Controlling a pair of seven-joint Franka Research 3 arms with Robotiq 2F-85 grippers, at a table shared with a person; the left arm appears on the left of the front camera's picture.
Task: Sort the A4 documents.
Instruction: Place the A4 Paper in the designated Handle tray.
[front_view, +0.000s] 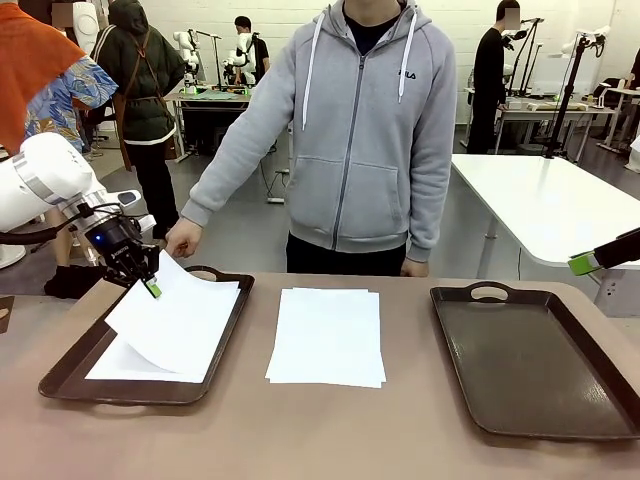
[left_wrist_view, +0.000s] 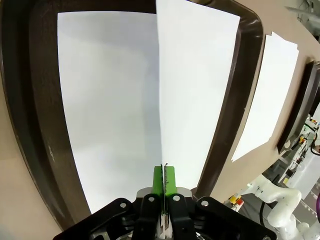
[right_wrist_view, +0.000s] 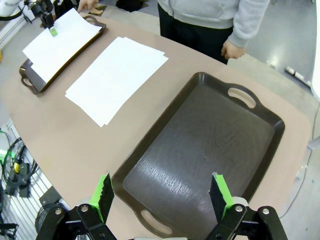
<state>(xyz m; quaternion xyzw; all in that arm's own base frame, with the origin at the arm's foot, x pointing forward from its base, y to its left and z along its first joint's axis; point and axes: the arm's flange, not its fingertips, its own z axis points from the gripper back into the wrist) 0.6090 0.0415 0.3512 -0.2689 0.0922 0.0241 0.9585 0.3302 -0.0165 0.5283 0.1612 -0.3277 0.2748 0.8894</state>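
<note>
My left gripper is shut on the edge of one white A4 sheet and holds it tilted over the left brown tray. Another sheet lies flat on that tray's floor. A small stack of A4 documents rests on the table's middle. My right gripper hangs open and empty above the near end of the right brown tray, which holds nothing; one green fingertip shows at the right edge of the front view.
A person in a grey hoodie stands at the far side, one hand by the left tray's far handle, the other hand at the table edge. A white table stands behind at right.
</note>
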